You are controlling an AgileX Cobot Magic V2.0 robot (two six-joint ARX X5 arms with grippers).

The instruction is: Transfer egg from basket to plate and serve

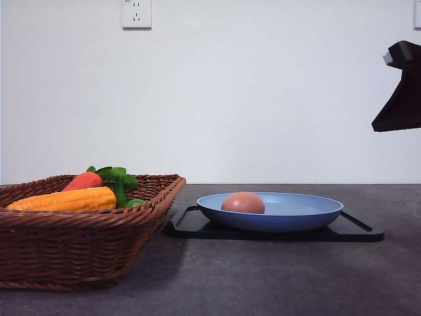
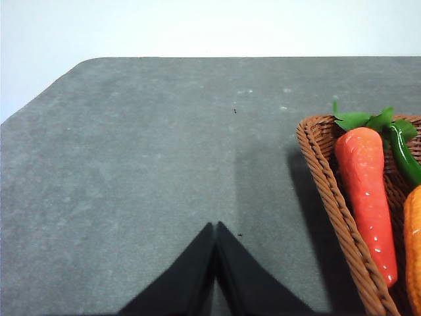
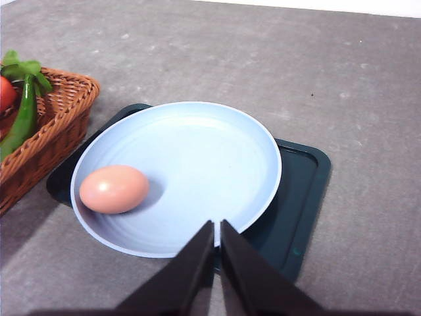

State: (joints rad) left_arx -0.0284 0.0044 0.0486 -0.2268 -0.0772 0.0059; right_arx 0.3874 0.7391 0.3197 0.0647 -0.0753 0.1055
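**Me:** In the front view I see the small smooth pinkish-brown egg (image 1: 243,202) lying inside the big round light-blue plate (image 1: 309,214). The plate sits on a flat black tray (image 1: 355,230) on the grey bench (image 1: 263,276). I think the tray is there so the plate can be carried and served.

**You:** And the dark brown woven basket (image 1: 79,250)?

**Me:** It is just beside the tray. It holds an orange-red carrot (image 1: 83,180) and a yellow-orange corn cob (image 1: 66,199), with no egg that I can see. A dark part of the right arm (image 1: 401,89) hangs high up, well away from the plate.

**You:** What does the left wrist view show?

**Me:** The left hand (image 2: 216,227) has its fingers pressed together with nothing between them. It is over bare bench, beside the basket's corner. I guess it is out of the way because its part is done.

**You:** And the right wrist view?

**Me:** The right hand (image 3: 218,227) is also closed tight and holds nothing. It is above the near rim of the plate. The egg rests at the plate's basket side, apart from the hand. I judge serving is what is left.
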